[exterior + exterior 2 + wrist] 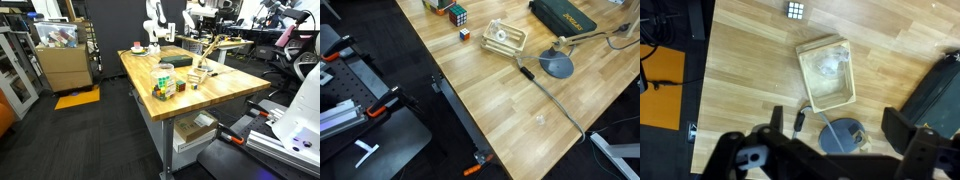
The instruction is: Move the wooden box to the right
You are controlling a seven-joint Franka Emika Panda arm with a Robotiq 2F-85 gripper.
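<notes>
The wooden box point(827, 72) is a small pale light-wood box with an open top. It stands on the wooden table near the middle of the wrist view, and also shows in both exterior views point(504, 40) point(186, 76). My gripper point(840, 138) hangs high above the table, its two dark fingers spread wide and empty. The box lies just beyond the fingertips, apart from them. The gripper does not show in either exterior view.
A round grey lamp base point(843, 135) with its cable sits right below the jaws, next to the box point(558, 66). Colourful puzzle cubes point(796, 10) point(457, 14) lie beyond the box. A dark case point(563, 17) lies on the table. The table edge point(440, 75) is near.
</notes>
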